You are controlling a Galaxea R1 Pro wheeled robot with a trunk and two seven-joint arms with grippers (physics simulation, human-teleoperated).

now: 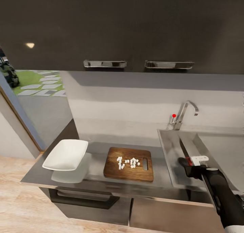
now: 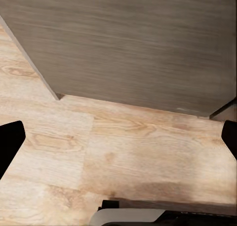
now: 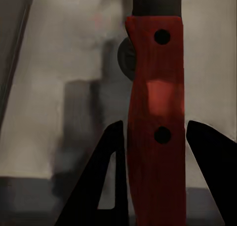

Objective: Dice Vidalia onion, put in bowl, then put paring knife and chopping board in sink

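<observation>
Jaws of right gripper (image 3: 155, 174) clamped on paring knife (image 3: 155, 112) handle, blade over sink (image 1: 176, 151), left jaws apart.

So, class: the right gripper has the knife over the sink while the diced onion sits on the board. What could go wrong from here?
1. The right gripper holds the paring knife over the sink; releasing it could send it clattering or sliding along the steel.
2. The diced onion lies loose on the chopping board, not in the bowl; moving the board first would likely spill it.
</observation>
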